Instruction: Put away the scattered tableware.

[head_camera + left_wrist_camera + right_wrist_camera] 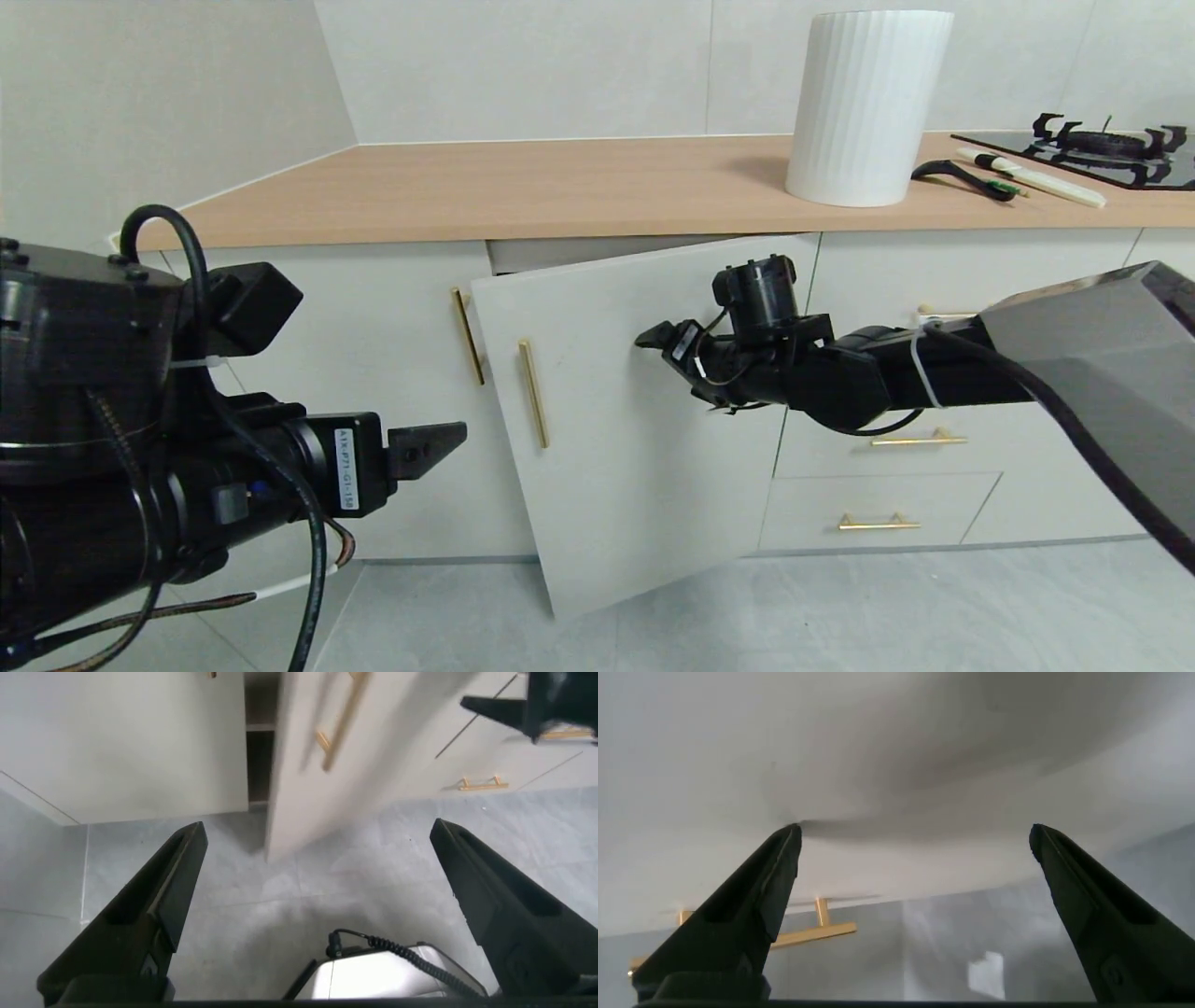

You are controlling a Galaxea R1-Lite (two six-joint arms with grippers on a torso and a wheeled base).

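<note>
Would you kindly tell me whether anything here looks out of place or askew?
The cabinet door under the counter stands partly open, the right claw close to its face. A black utensil and a pale utensil lie loose on the counter beside the white ribbed container.

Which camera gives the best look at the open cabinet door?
The head view: the whole cabinet door hangs ajar, with its gold handle visible. The left wrist view catches its lower part and handle; the right wrist view, its plain face close up.

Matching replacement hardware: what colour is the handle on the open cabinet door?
Gold; the handle shows best in the head view.
</note>
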